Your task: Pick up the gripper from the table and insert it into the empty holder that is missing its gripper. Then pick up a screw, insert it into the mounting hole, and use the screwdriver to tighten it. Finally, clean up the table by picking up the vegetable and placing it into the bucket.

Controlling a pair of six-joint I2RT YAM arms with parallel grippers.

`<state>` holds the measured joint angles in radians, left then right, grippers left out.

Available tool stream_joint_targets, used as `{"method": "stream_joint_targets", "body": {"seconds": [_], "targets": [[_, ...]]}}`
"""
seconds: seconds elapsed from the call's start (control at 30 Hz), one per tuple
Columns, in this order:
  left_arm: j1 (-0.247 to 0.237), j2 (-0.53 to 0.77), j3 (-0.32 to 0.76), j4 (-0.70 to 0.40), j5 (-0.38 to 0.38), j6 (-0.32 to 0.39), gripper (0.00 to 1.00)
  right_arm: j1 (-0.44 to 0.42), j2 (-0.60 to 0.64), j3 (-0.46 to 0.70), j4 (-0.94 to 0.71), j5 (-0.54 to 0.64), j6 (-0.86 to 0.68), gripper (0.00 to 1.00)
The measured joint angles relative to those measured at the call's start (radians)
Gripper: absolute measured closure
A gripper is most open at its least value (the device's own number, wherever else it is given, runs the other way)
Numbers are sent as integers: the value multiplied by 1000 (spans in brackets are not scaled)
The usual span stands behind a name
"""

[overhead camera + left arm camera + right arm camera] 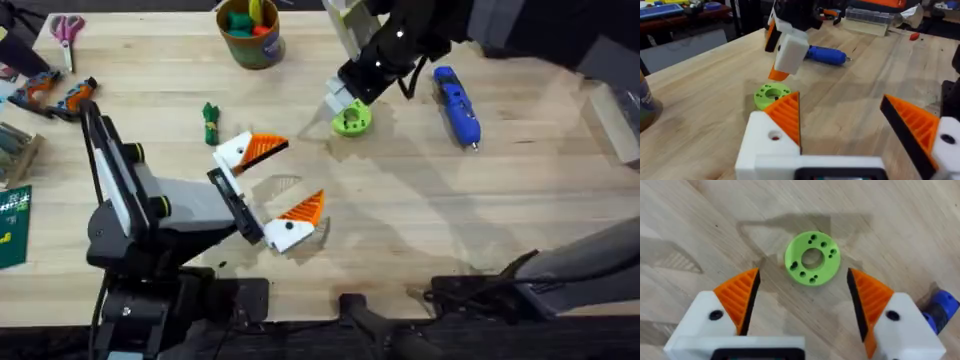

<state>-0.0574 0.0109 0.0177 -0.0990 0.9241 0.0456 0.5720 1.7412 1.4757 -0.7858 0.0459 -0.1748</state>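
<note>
Over the pale wooden surface point(420, 200), the overhead view has the right gripper point(345, 100) above a round lime-green disc point(352, 121), the bright blue pen-shaped screwdriver point(457, 105) just beyond, the small dark-green toy vegetable point(210, 123) left, the olive-brown bucket point(252, 33) farther back. Left wrist view: the left gripper point(860, 125) gapes wide, holding nothing. Right wrist view: the right gripper point(802, 305) is spread, empty, straddling the disc point(812, 258). Both grippers appear fully fitted. Judged best: lift clear before heading to the screwdriver; open room lies nearer the bases.
</note>
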Motion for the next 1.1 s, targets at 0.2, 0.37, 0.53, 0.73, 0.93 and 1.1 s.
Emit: {"method": "stream_joint_targets", "body": {"seconds": [0.2,0.37,0.53,0.73,0.93,1.1], "targets": [[0,0,0,0,0,0,15,-8,18,0,-8,14,129,10],[0,0,0,0,0,0,15,-8,89,0,-23,13,254,18],[0,0,0,0,0,0,15,-8,122,0,-41,-38,311,39],[0,0,0,0,0,0,15,6,126,0,-24,-62,371,62],[0,0,0,0,0,0,16,30,140,1,-21,-63,386,69],[0,0,0,0,0,0,15,35,175,1,-20,-63,389,72]]}}
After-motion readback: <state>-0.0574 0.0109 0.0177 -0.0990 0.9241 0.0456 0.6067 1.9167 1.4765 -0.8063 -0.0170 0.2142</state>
